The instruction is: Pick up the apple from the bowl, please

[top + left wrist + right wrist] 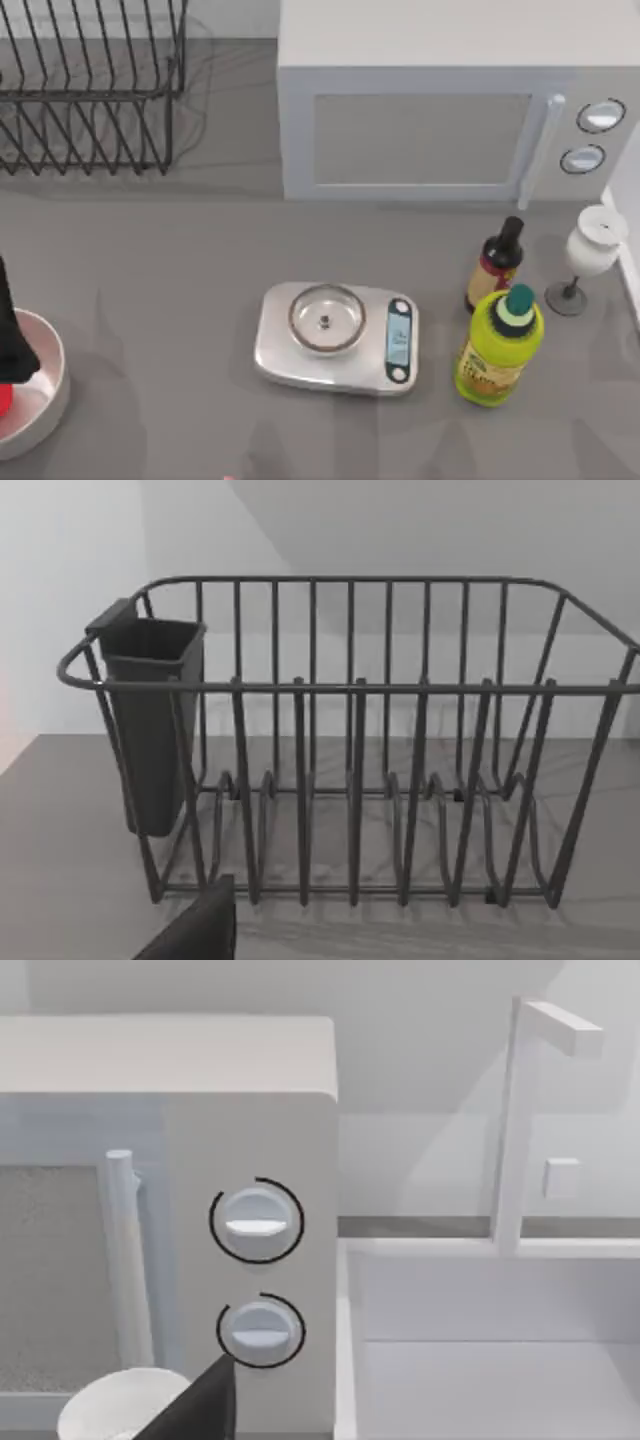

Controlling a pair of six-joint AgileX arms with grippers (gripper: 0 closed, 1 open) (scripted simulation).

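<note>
Apple point(5, 400): red sliver in the bowl point(45, 395) at the table's left edge, under a dark left-arm part | Handling: judged light, rigid, smooth, likely slippery; grip across its widest girth | Left and right claws: opening cannot be told.

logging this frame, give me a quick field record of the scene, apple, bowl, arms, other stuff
apple: red sliver at the table's left edge, inside the bowl, mostly hidden
bowl: left edge of the table, partly cut off
left arm: dark shape over the bowl
scale: centre, steel dish empty
bottles: yellow bottle and dark bottle, right of the scale
wine glass: far right
microwave: back right
dish rack: back left
</note>
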